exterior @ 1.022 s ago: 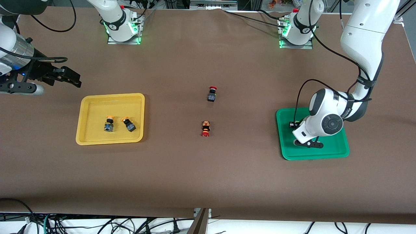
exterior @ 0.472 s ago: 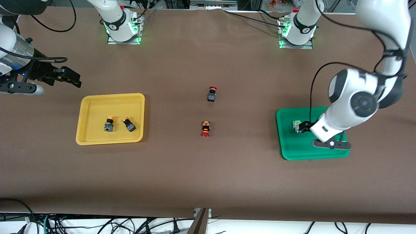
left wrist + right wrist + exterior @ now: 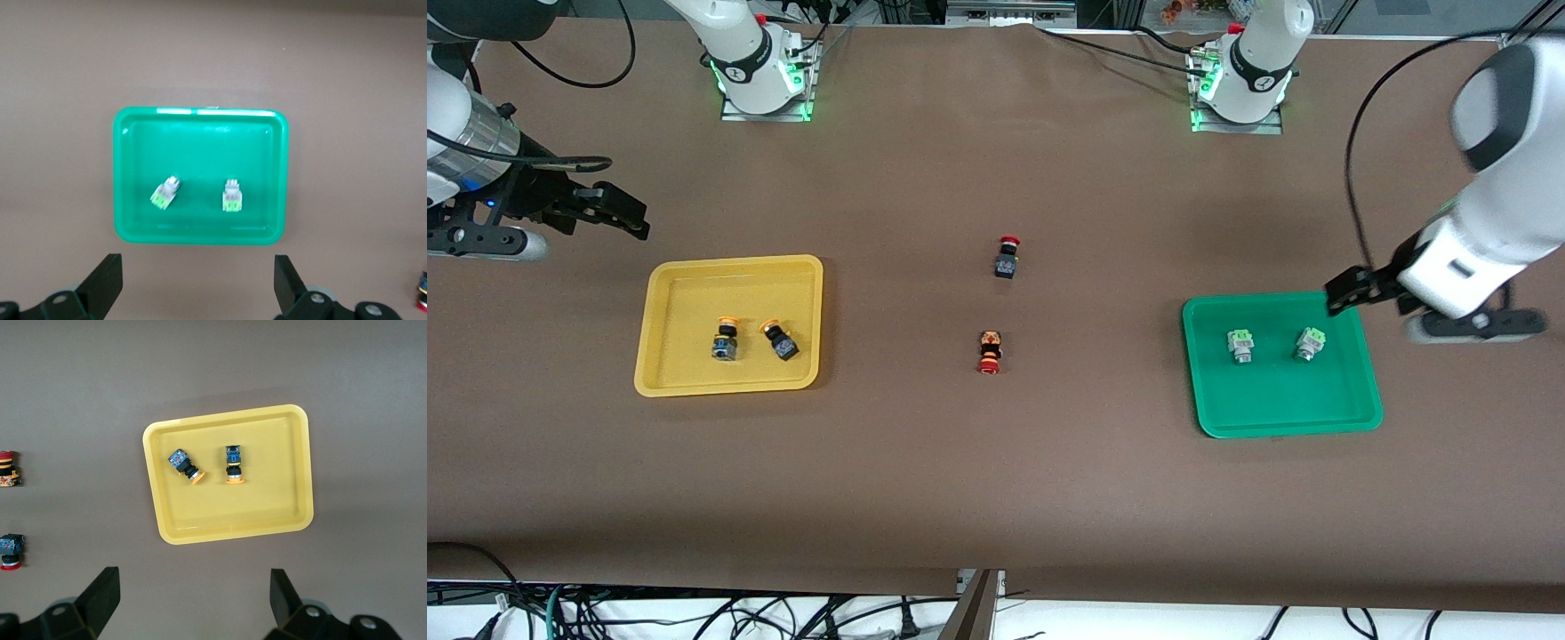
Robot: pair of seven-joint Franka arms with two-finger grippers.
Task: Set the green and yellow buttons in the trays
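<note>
Two pale green buttons lie in the green tray at the left arm's end of the table; they also show in the left wrist view. Two yellow-orange capped buttons lie in the yellow tray at the right arm's end; they also show in the right wrist view. My left gripper is open and empty, raised over the green tray's edge that lies farther from the front camera. My right gripper is open and empty, up in the air above the table by the yellow tray.
Two red-capped dark buttons lie on the brown table's middle, one nearer the front camera than the other. They show at the edge of the right wrist view. The arm bases stand along the table's back edge.
My left gripper rose off the green tray and swung toward the table's end, leaving both green buttons uncovered in the tray. The right arm has not moved.
</note>
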